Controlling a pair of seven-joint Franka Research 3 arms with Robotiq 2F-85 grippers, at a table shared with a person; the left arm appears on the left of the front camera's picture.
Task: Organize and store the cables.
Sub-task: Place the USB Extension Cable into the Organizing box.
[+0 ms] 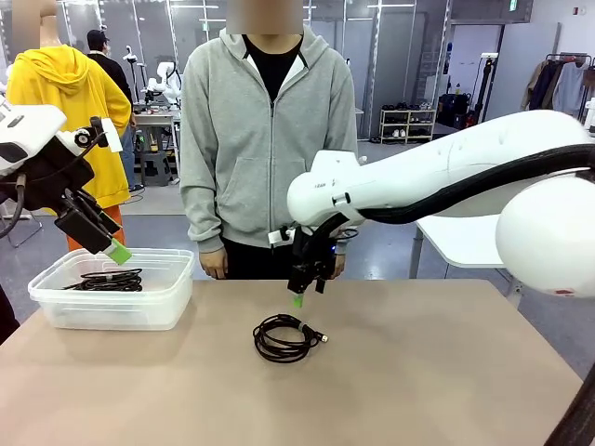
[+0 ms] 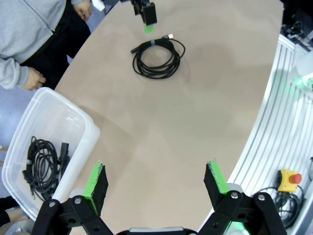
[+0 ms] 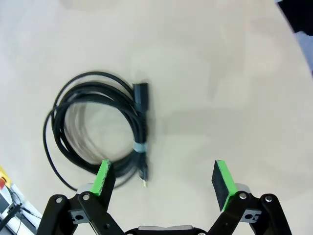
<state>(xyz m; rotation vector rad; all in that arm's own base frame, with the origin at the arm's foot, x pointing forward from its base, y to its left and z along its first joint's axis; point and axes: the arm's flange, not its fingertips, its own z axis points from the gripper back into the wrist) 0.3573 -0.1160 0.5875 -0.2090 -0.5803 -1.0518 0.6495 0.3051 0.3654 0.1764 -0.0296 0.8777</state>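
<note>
In the front view, the right claw (image 1: pixel 298 295) hangs wide just above the upper edge of the coiled cable (image 1: pixel 286 336) in the middle of the counter (image 1: pixel 446 372). The left claw (image 1: pixel 110 246) is wide over the clear bin (image 1: pixel 112 311) at left, which holds another cable (image 1: pixel 107 280).

In the left wrist view, the coil lies far off at the top.

In the right wrist view, the coil sits left of centre, and its tied side runs top to bottom, ending just beside the left finger (image 3: pixel 103 176). The right arm is nearer, I judge.

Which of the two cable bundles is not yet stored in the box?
The coiled cable lying on the bare table, under the right gripper; the other bundle lies inside the clear plastic box.
</note>
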